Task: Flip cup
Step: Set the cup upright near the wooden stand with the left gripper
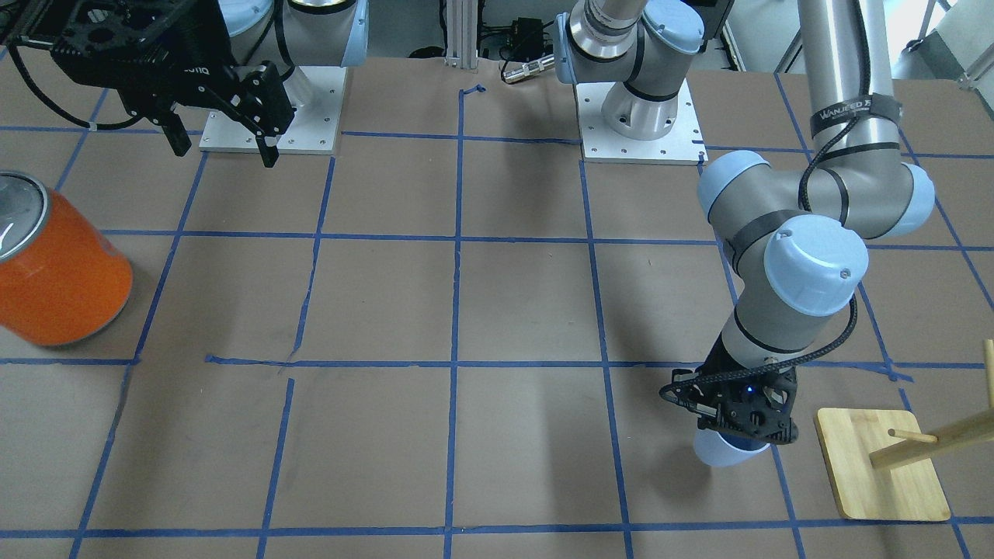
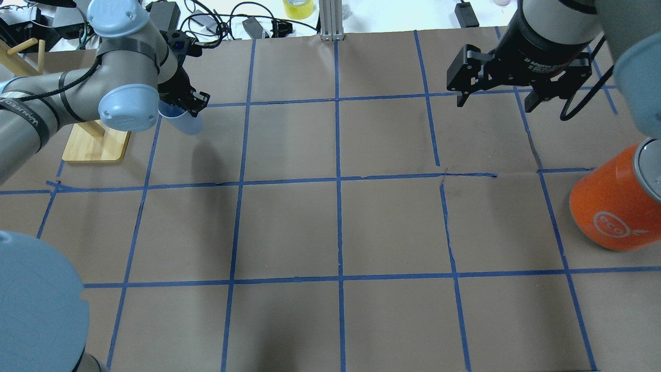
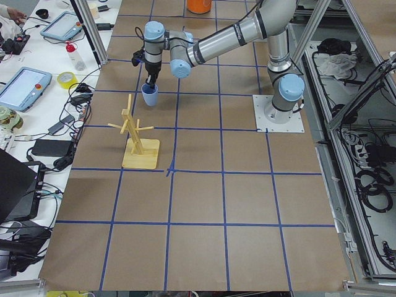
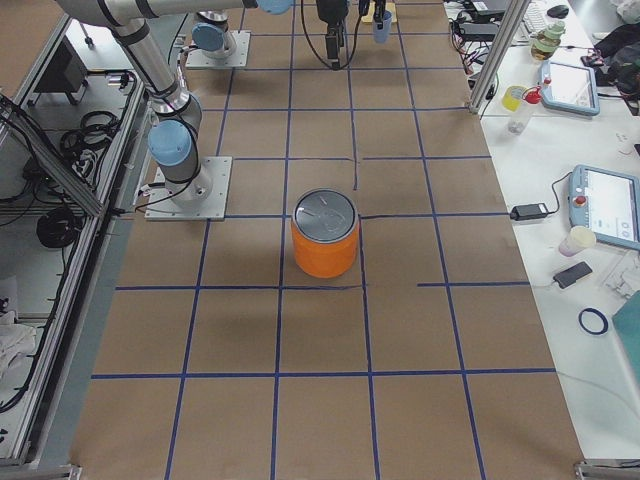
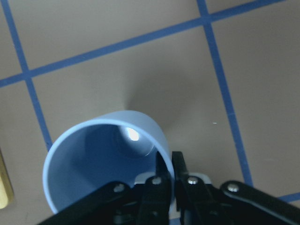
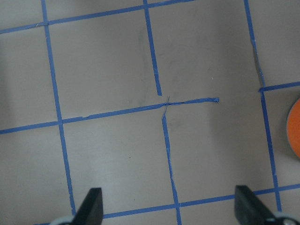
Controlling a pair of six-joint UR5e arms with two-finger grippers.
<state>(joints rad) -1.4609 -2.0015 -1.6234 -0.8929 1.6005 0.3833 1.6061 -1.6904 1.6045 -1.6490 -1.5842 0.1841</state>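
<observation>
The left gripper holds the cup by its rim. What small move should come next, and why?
Probably lower the left gripper until the cup stands on the table. The cup is mouth-up, pinched at its rim, and seems off the table, so opening now might drop it.

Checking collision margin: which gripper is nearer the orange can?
Right. The right gripper hangs open near the orange can, not touching; the left gripper is across the table, pinching the blue cup.

Orange can (image 1: 62,279) upright; wooden peg stand (image 1: 874,481) well apart; blue-taped brown table (image 1: 512,310).
</observation>
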